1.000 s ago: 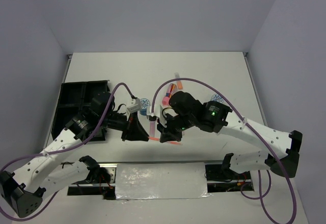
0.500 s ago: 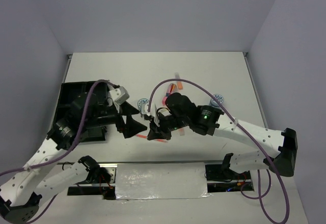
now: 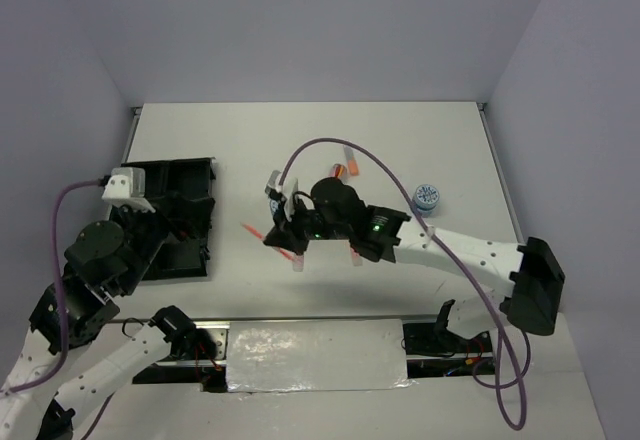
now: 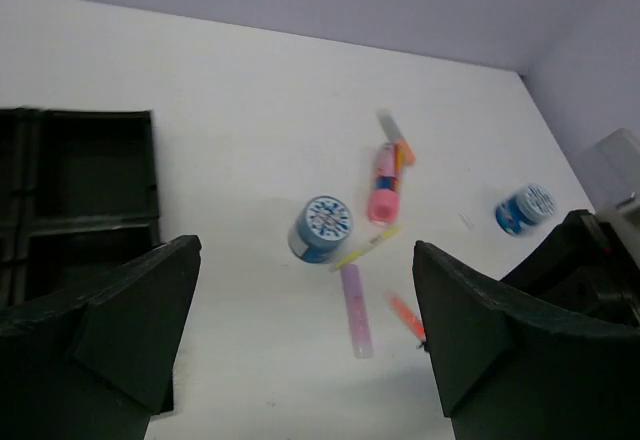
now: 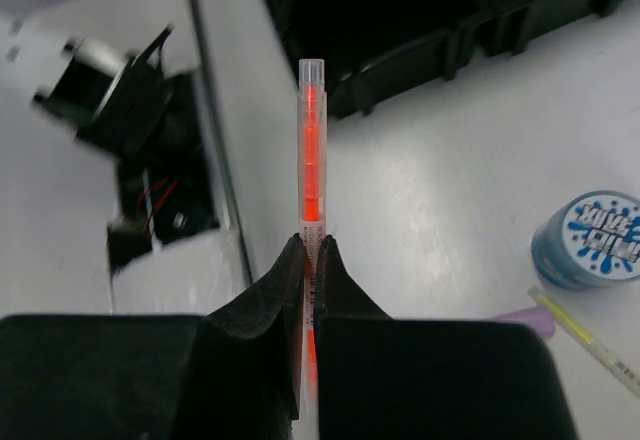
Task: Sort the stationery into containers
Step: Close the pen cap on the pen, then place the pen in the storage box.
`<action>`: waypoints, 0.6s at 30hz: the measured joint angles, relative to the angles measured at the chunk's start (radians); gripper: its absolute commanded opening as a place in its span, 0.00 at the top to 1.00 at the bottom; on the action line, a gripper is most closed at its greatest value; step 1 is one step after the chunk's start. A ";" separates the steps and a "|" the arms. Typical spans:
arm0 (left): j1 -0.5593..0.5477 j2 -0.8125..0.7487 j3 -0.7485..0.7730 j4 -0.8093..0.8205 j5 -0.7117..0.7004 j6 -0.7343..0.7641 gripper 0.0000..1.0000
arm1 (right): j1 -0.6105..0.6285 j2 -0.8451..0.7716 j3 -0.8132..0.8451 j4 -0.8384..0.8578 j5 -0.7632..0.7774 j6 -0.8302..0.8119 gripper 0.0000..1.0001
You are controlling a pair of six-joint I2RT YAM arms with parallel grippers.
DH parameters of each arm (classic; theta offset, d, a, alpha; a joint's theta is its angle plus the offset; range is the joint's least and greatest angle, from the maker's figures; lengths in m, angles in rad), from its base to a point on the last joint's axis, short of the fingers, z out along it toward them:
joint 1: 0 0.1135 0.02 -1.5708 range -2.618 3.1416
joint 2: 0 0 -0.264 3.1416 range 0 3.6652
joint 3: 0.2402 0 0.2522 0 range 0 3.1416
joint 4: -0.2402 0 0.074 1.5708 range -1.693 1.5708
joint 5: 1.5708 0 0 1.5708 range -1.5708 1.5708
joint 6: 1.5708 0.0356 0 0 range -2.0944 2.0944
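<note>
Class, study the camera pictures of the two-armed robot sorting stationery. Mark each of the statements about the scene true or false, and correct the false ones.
1. The right tool is shut on a thin orange pen. True.
2. The left tool grips a blue-white roll. False: it is open and holds nothing. The near roll stands on the table beyond it.
3. Both rolls sit inside the black tray. False: the near roll and the far roll both stand on the table, outside the tray.
4. The pink highlighter lies on the table. True.
</note>
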 measured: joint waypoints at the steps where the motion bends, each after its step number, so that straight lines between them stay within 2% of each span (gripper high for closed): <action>1: 0.000 -0.028 -0.021 -0.010 -0.067 -0.023 0.01 | 0.000 0.027 0.005 0.049 0.051 0.049 1.00; 4: 0.000 -0.126 -0.088 -0.023 -0.197 -0.049 0.00 | 0.000 0.160 0.052 0.188 0.183 0.203 1.00; 8: 0.000 -0.212 -0.138 0.006 -0.282 -0.043 0.01 | 0.000 0.397 0.223 0.287 0.313 0.391 1.00; 14: 0.000 -0.252 -0.151 0.066 -0.341 -0.010 0.01 | 0.016 0.668 0.505 0.289 0.462 0.591 1.00; 18: 0.000 -0.254 -0.150 0.094 -0.369 0.031 0.01 | 0.054 0.771 0.620 0.257 0.543 0.657 1.00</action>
